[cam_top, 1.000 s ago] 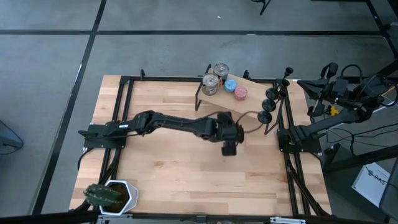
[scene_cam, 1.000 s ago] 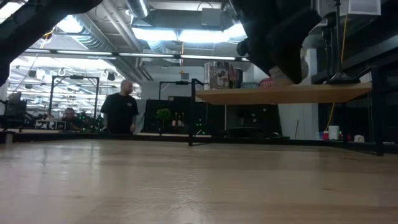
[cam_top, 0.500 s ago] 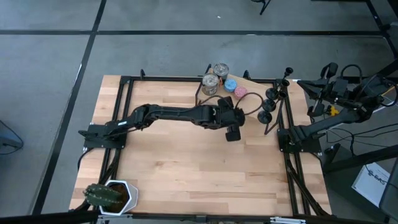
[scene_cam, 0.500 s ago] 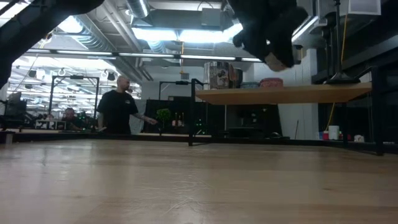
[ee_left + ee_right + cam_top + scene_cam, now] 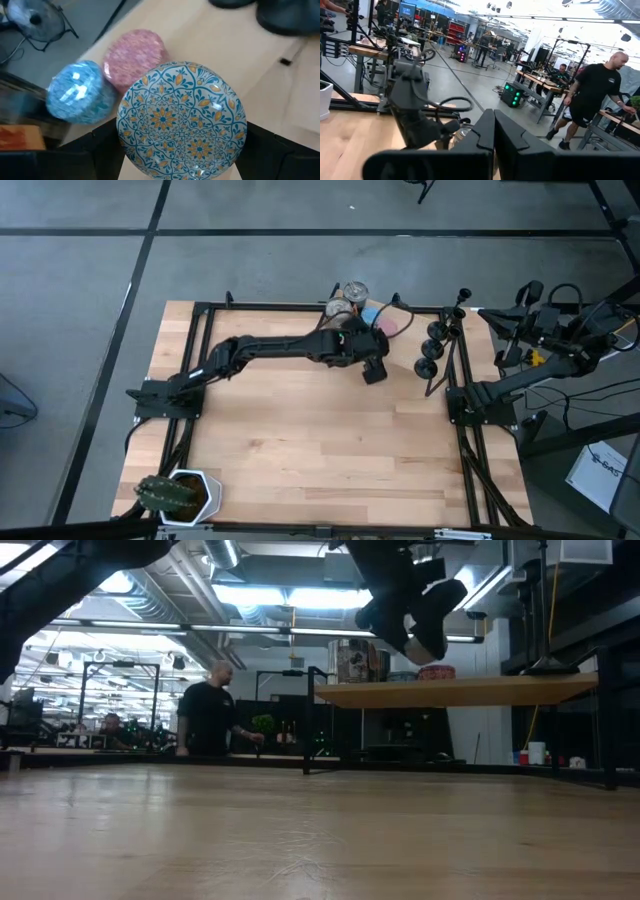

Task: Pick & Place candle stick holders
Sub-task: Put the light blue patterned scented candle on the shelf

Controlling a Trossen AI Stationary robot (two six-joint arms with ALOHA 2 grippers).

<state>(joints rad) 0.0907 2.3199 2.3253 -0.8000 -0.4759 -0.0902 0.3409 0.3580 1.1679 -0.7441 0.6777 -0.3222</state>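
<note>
Three black candle stick holders (image 5: 432,345) stand in a row at the table's far right, by the right rail; one base (image 5: 546,668) shows on the raised wooden shelf's right end. My left gripper (image 5: 182,150) hangs over the shelf (image 5: 450,692), part open around a round disc with a blue and orange pattern (image 5: 182,117). It is left of the holders and touches none of them. In the high view the arm (image 5: 365,350) hides the disc. My right gripper (image 5: 494,135) waits shut beyond the table's right edge. My left gripper pinches the patterned disc between its two fingers (image 5: 102,150), at two opposite spots on the rim (image 5: 125,145). The fingers slant down toward the far right. The disc is lifted clear of the shelf, its patterned face turned up toward the wrist.
On the shelf lie a blue disc (image 5: 75,92) and a pink disc (image 5: 135,55), with two shiny cans (image 5: 347,298) beside them. A potted plant (image 5: 175,493) stands at the near left corner. Black rails frame the table. A person (image 5: 210,720) walks in the room behind.
My left gripper has carried the patterned disc up and toward the table's far edge, from mid-table to over the shelf by the pink and blue discs. It has rolled a little and kept its hold. The person behind has walked to the right.
</note>
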